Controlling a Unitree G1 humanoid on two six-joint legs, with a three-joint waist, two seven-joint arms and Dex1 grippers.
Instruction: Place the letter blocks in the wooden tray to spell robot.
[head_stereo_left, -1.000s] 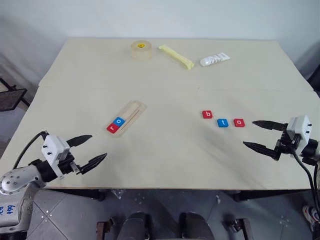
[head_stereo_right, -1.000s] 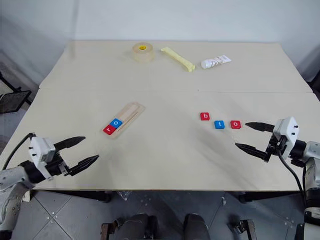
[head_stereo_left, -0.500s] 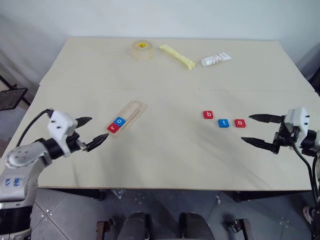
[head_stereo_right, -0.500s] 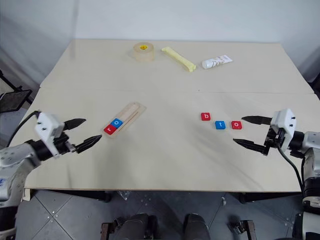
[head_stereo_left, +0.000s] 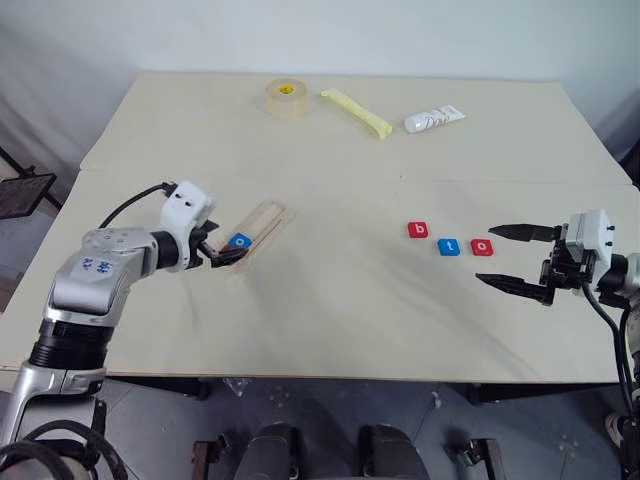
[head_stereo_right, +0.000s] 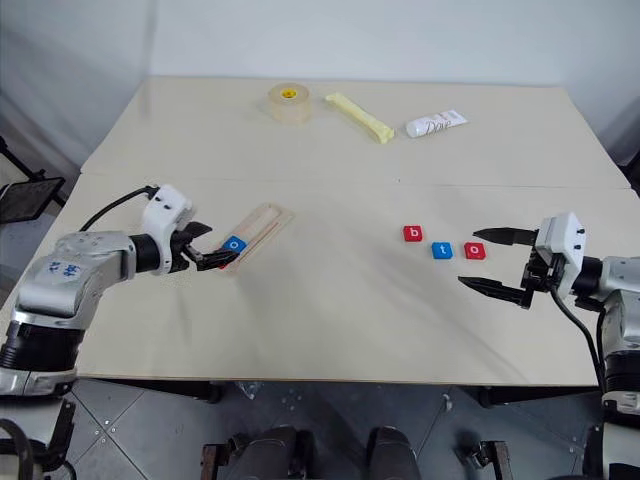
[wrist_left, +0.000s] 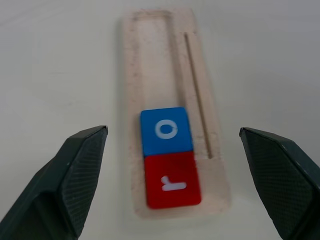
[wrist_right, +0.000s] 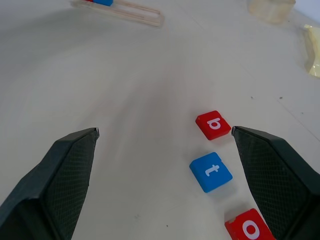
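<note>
Left wrist view: the wooden tray (wrist_left: 165, 65) lies straight ahead of the left gripper (wrist_left: 172, 185), running away from it between the two spread fingers. Its near end holds the red r block (wrist_left: 172, 185), with the blue o block (wrist_left: 165, 131) touching it on the far side; the remaining groove is bare. The left pincer stands wide open, one finger on each side of the tray's near end, gripping nothing.

The right gripper (head_stereo_right: 492, 263) is likewise fully open and empty, hovering just beside the loose row of three tiles. Nearest its fingertips is the red o block (head_stereo_right: 472, 250), then the blue t block (head_stereo_right: 441, 250), then the red b block (head_stereo_right: 411, 233) farthest out.

Well beyond both grippers, at the far edge of the table (head_stereo_left: 330, 320), lie a tape roll (head_stereo_left: 284, 97), a yellow stick (head_stereo_left: 355, 112) and a white tube (head_stereo_left: 432, 119).
</note>
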